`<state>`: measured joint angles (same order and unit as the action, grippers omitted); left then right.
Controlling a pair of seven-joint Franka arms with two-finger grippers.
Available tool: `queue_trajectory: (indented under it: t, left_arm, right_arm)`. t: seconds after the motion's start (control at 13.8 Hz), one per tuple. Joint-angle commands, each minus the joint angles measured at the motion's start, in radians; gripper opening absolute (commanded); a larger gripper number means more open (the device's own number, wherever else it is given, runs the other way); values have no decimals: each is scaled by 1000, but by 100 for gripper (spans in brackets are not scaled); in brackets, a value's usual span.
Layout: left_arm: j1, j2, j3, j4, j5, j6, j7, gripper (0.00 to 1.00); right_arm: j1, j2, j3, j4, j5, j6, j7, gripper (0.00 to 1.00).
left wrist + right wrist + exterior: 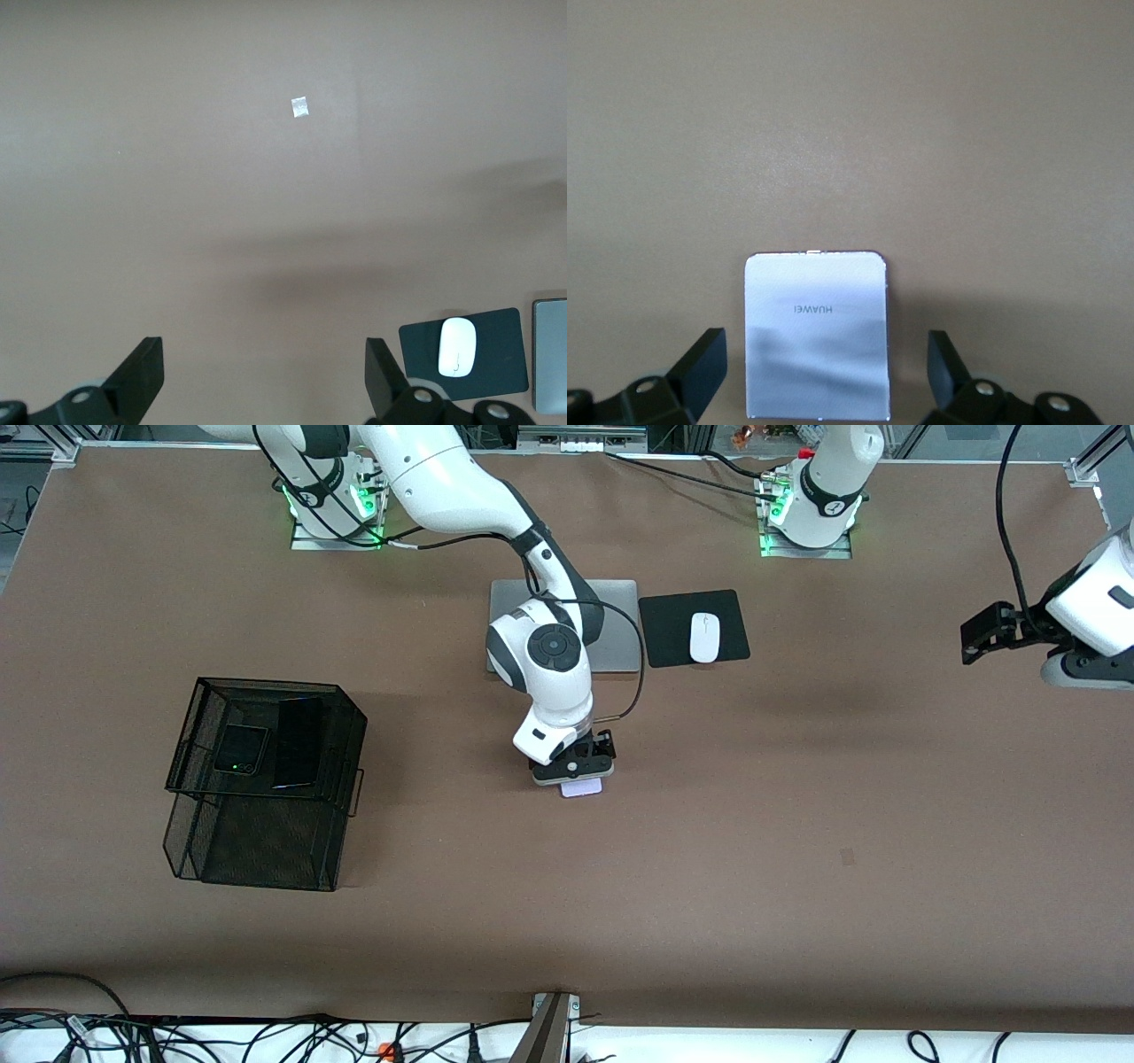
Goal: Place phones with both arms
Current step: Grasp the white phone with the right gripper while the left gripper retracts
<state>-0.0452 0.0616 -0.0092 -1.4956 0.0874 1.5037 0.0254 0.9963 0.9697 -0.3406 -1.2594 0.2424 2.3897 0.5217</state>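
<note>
Now my right gripper (pixel 824 376) straddles the squarish pale lilac phone (pixel 816 335), fingers wide; my left gripper (pixel 264 376) moves wide over bare table.

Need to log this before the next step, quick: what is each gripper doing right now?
Left gripper: open, holding nothing, moving over bare table at the left arm's end.
Right gripper: open, straddling the lilac phone, not gripping it.

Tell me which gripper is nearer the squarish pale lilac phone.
Right. The right gripper sits directly over the squarish pale lilac phone, fingers open either side. The left gripper is moving at the left arm's end of the table.
</note>
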Motion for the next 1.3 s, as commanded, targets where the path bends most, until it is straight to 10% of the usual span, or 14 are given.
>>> queue_trajectory:
  t: [0.0, 1.23]
  left_arm:
    - [10, -43, 3, -25, -23, -6, 13, 100]
    - [24, -66, -2, -25, -23, -62, 14, 100]
  right_arm:
    - [2, 27, 5, 26, -14, 15, -11, 100]
    - [30, 73, 5, 0, -17, 105, -12, 100]
